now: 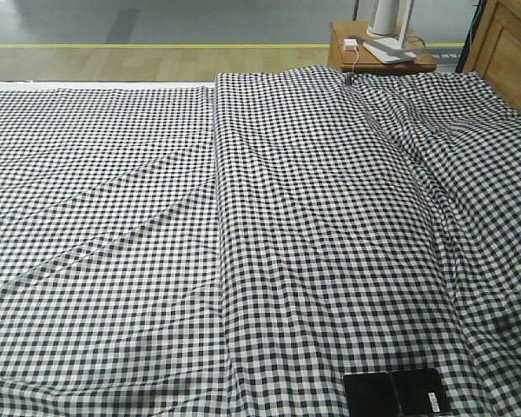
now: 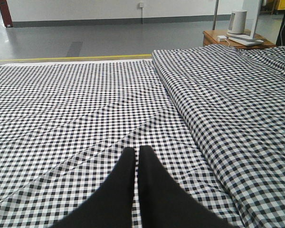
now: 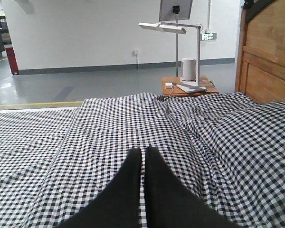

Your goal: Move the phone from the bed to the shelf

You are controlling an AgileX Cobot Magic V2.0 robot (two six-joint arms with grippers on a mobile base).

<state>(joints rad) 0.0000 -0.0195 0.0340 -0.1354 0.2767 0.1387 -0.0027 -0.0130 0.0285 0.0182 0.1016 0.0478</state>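
Observation:
The phone [image 1: 396,393], a flat glossy black slab with a centre crease and a small white sticker, lies on the bed [image 1: 243,234] at the bottom edge of the front view, right of centre. The bed is covered in black-and-white check fabric with long folds. My left gripper [image 2: 137,151] hovers over the bed, shut with nothing between its fingers. My right gripper [image 3: 143,152] is likewise shut and empty above the fabric. Neither gripper appears in the front view, and the phone shows in neither wrist view. The shelf is out of view.
A reddish-brown nightstand [image 1: 378,52] stands behind the bed at the back right, with a white lamp base [image 3: 189,69] and a charger on it. A wooden headboard [image 3: 268,57] rises along the right side. Grey floor with a yellow line [image 1: 156,45] lies beyond.

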